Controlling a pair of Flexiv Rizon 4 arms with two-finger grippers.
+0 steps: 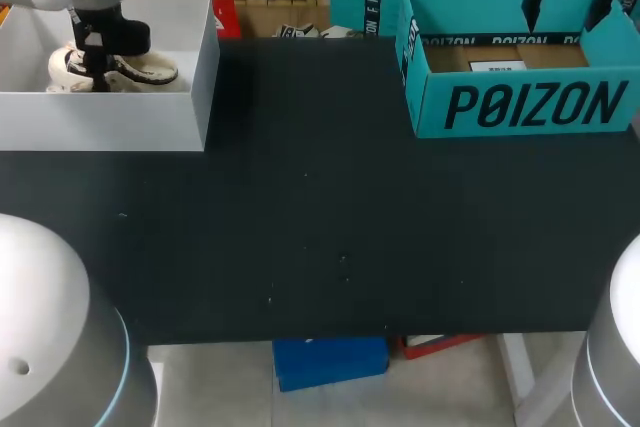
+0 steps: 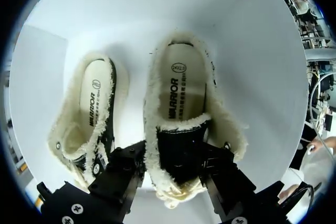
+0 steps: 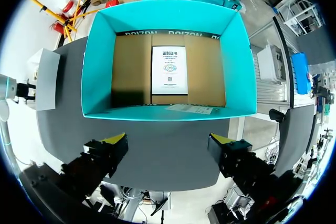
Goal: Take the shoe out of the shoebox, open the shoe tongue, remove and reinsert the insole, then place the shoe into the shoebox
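From where I stand, the widest free room is the dark worktop, an open stretch from the centre down to 6 o'clock and across between the two boxes. At 10 o'clock the white box walls in the left end effector on every side. Its fingers press one shoe from both flanks, one of them wedged in the narrow gap beside the second shoe. The only opening there is overhead. At 1 o'clock the teal box stands open-topped, its walls upright, and the right end effector hangs above it, spread wide.
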